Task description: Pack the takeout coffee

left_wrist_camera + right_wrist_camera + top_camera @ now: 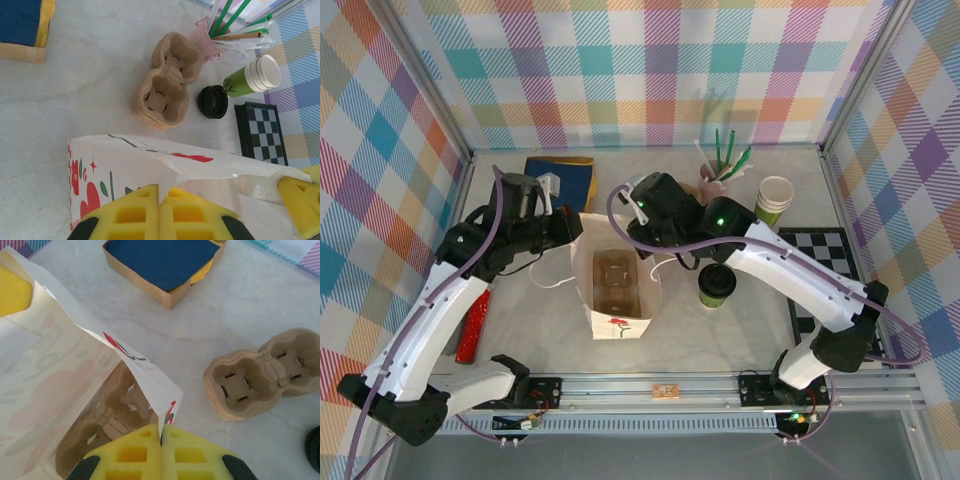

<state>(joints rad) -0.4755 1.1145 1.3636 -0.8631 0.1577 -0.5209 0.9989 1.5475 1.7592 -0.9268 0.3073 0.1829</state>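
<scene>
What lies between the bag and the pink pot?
An empty cardboard cup carrier lies between the bag and the pink pot, close against the pot. The left wrist view shows this.

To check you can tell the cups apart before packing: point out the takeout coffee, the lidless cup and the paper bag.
takeout coffee (717,282): top view, its black lid.
lidless cup (776,190): top view, its open mouth.
paper bag (617,325): top view, its printed near wall.
</scene>
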